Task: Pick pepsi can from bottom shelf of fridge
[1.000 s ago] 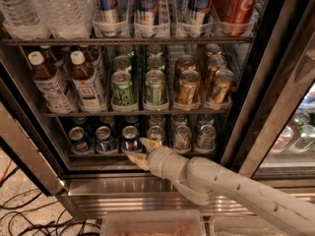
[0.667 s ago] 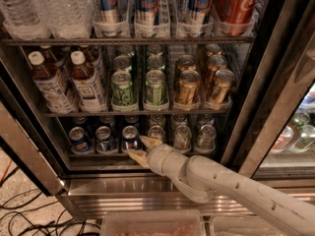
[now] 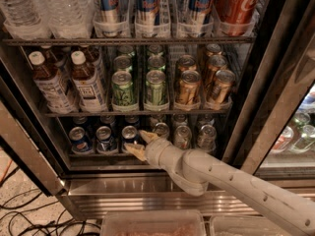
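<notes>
While at btm shelf (image 3: 93, 156) edge, hand (image 3: 140, 144) agape by pepsi can (image 3: 129, 133).

Gripper (image 3: 136, 144) at the front edge of the bottom shelf (image 3: 88, 157), jaws spread apart. Pepsi can (image 3: 129, 133) just left of the jaws; contact cannot be told. Further left: two blue cans (image 3: 104, 134) packed side by side, no lane between them. Right of the jaws: silver-grey cans (image 3: 182, 134) in tight rows, the nearest just beside the upper jaw. Above the jaws: rack of green and gold cans (image 3: 147, 113), low headroom over the can tops. Below the jaws: steel sill (image 3: 123, 186). Far right: slanted frame of the fridge (image 3: 275, 107) blocks sideways travel. Free room only toward the camera, out through the open front between sill and rack.
</notes>
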Robot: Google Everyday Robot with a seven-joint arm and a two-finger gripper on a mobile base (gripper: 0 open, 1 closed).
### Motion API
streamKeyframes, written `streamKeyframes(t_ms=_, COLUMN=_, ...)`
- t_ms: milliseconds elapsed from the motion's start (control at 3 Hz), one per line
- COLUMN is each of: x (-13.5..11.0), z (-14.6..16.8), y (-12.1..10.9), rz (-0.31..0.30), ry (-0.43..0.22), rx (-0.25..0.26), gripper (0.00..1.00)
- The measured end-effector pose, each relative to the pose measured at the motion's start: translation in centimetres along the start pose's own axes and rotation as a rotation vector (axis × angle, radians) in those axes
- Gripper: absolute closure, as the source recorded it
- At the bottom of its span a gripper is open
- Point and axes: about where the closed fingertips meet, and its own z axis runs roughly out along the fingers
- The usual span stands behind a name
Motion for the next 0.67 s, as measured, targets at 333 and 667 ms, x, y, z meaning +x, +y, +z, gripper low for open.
streamKeyframes(t_ms=333, x=0.0, z=1.5, y=-0.4, rz=0.0, ry=0.016, rx=-0.014, gripper=0.36)
streamKeyframes(t_ms=667, x=0.3, z=2.9, y=-0.1, rz=0.006, ry=0.036, rx=-0.047, gripper=0.33)
